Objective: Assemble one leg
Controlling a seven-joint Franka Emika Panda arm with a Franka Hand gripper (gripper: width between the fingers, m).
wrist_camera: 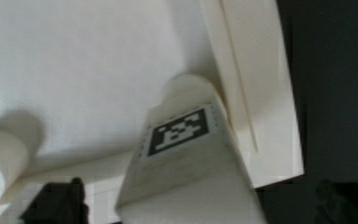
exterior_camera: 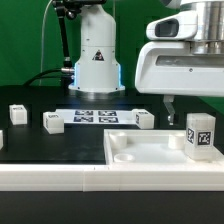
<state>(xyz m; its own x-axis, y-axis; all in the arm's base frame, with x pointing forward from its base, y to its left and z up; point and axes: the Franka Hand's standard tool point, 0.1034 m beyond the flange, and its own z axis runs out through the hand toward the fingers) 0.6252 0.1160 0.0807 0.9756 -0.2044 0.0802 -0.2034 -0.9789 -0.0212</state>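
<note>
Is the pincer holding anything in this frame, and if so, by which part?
Nothing is held. The pincer is open, its fingertips apart on either side of the leg, with a gap at each side. The leg stands on the white panel.

a flat white marker board lies on the black table; nearer the camera sits a wide white panel, green backdrop behind.
</note>
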